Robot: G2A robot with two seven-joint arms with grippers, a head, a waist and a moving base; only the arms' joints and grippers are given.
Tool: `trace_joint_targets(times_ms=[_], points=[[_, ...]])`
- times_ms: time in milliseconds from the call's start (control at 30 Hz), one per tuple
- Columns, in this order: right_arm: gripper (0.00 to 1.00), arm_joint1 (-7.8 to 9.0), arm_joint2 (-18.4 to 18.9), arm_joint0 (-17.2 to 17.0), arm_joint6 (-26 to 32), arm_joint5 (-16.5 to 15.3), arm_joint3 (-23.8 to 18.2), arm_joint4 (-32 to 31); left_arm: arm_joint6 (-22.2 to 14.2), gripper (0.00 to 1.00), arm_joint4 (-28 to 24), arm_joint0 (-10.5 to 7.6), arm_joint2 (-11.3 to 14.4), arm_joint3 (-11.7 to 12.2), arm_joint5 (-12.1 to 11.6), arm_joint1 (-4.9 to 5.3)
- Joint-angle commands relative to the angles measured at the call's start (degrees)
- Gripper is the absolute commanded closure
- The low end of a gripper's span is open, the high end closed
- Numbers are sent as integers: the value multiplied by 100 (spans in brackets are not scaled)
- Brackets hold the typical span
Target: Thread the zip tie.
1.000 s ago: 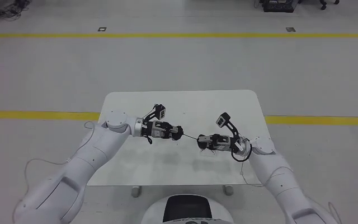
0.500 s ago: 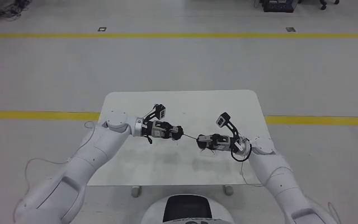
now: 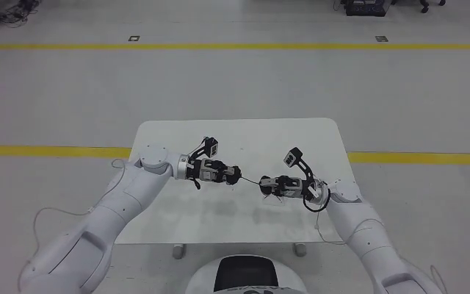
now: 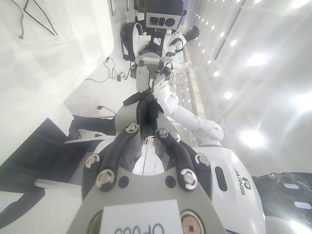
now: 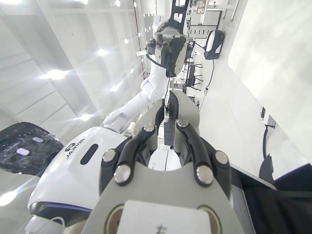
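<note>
A thin black zip tie [image 3: 250,180] spans the short gap between my two grippers above the white table [image 3: 294,140]. My left gripper [image 3: 235,176] is shut on one end of it. In the left wrist view its fingers [image 4: 142,113] are pressed together on the black strap [image 4: 130,100]. My right gripper [image 3: 263,185] faces it, still closing on the other end. The right wrist view shows the strap [image 5: 167,91] running from the right gripper [image 5: 168,107] straight to the left gripper [image 5: 171,71]. Both grippers hang above the table, tips almost meeting.
Several spare black zip ties [image 4: 31,8] lie loose on the table surface, off to the side of the grippers. The table's rounded edge [image 4: 111,49] and the floor lie beyond them.
</note>
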Motion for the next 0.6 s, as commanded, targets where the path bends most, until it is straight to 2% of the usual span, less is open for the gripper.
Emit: trace_joint_targets(times_ms=[0,400,433,567], points=[[98,-5,3,-2,-10,0,5,-19,10,100,3,2,-2,-2,6,-1],[100,-27,24,-2,-32,0,23,-70,20,100,22,12,-12,-8,17,-3],[88,-29,25,-3,-27,0,24,-67,19,100,24,12,-13,-8,16,-3],[85,-36,28,-2,-4,0,21,-66,18,100,29,14,-15,-8,17,-5]])
